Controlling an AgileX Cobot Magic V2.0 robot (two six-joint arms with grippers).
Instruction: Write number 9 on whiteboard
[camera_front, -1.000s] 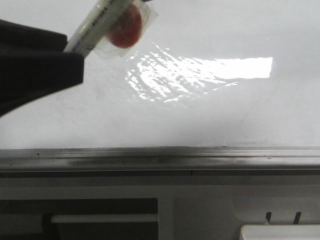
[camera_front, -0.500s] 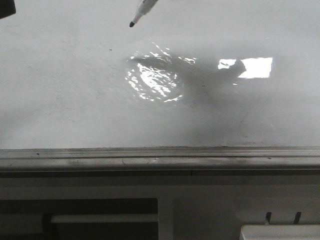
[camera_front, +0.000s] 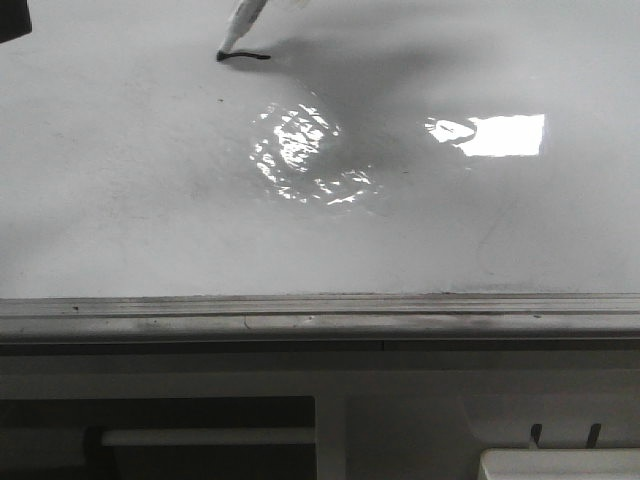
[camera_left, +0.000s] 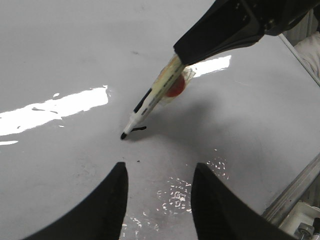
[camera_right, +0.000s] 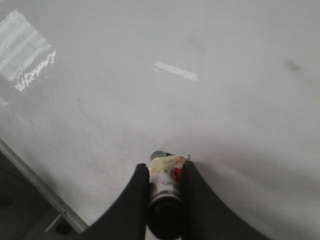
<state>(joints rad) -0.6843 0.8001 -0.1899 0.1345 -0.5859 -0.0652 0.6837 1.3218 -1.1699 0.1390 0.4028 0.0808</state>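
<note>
The front camera is looking low and forward across the whiteboard (camera_front: 150, 200). Both wrist cameras are looking down at it closely. Front and left wrist views are sharing the marker (camera_left: 150, 97) tip.

Count of items in view:

- One large glossy white whiteboard (camera_front: 150, 200) with one grey metal edge rail (camera_front: 300, 318).
- One marker pen with pale barrel and black tip (camera_left: 150, 100); one piece of clear tape with a red disc (camera_left: 176, 88) on it.
- One short black marker stroke (camera_front: 247, 57) on the board.
- One small dark speck (camera_left: 138, 160) near the stroke.
- Two black grippers: right gripper (camera_right: 166, 185), left gripper (camera_left: 157, 200).
- Two bright glare patches in the front view.
- One off-white box corner (camera_front: 560, 465).
</note>
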